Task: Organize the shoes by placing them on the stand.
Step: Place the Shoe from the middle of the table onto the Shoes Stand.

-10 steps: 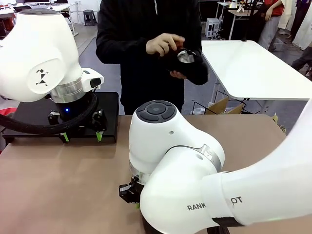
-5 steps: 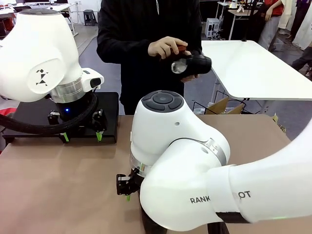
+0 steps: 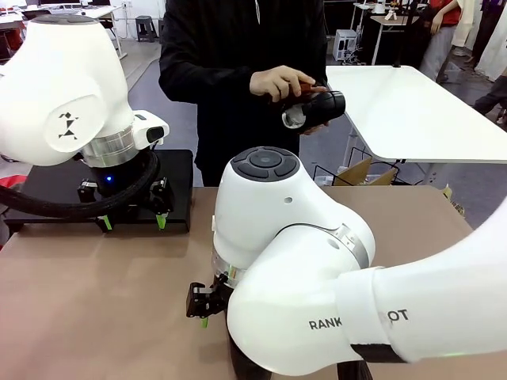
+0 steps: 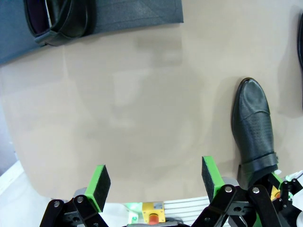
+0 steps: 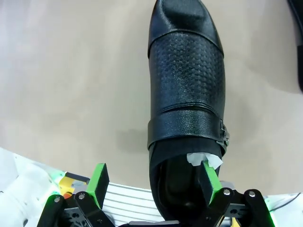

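Observation:
A glossy black shoe (image 5: 187, 94) stuffed with white paper lies on the tan table, toe pointing away. My right gripper (image 5: 154, 182) stands open at its heel, one green finger (image 5: 209, 179) at the shoe's opening and the other out on the table side. The same shoe (image 4: 255, 127) shows in the left wrist view. My left gripper (image 4: 156, 179) is open with nothing in it, raised near the black stand (image 3: 47, 186). A second shoe (image 4: 59, 21) rests on the stand (image 4: 132, 16). Across the table a person holds a third shoe (image 3: 313, 108) in both hands.
The person's upper hand also holds a small red-brown brush (image 3: 305, 83) against the shoe. My right arm's bulky white links (image 3: 293, 261) cover the near middle of the table (image 3: 95, 301). A white table (image 3: 412, 111) stands at the back right.
My right gripper has opened and let go of the shoe on the table, rising slightly. The person has turned their shoe and raised it a little. My left arm is still.

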`<act>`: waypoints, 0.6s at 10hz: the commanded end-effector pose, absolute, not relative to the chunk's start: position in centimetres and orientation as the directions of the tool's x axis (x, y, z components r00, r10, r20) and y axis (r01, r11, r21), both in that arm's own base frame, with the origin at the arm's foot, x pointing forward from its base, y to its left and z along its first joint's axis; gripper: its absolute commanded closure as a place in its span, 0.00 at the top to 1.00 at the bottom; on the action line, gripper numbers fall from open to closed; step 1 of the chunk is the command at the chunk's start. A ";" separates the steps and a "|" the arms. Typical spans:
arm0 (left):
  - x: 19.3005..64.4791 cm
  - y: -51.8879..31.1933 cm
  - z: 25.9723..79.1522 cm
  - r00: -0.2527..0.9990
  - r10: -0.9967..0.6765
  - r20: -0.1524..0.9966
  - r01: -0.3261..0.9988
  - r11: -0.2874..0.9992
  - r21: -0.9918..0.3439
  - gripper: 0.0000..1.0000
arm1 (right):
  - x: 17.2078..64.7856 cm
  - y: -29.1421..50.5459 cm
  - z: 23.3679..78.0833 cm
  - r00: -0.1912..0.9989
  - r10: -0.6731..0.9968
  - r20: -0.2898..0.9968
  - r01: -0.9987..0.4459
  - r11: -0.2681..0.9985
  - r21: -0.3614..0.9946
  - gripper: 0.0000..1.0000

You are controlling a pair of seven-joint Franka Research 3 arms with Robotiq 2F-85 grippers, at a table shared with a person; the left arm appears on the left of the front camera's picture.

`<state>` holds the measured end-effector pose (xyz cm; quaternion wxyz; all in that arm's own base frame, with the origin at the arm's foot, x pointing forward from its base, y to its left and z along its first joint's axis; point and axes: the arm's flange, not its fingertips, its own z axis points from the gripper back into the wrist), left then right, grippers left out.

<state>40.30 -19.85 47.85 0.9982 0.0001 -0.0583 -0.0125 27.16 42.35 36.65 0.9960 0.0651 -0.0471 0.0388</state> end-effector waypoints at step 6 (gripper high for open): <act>40.2 -19.6 48.0 0.993 -0.024 0.119 0.023 1.000 0.005 1.00 | 27.2 42.3 36.6 0.993 0.071 0.099 -0.083 0.989 0.126 1.00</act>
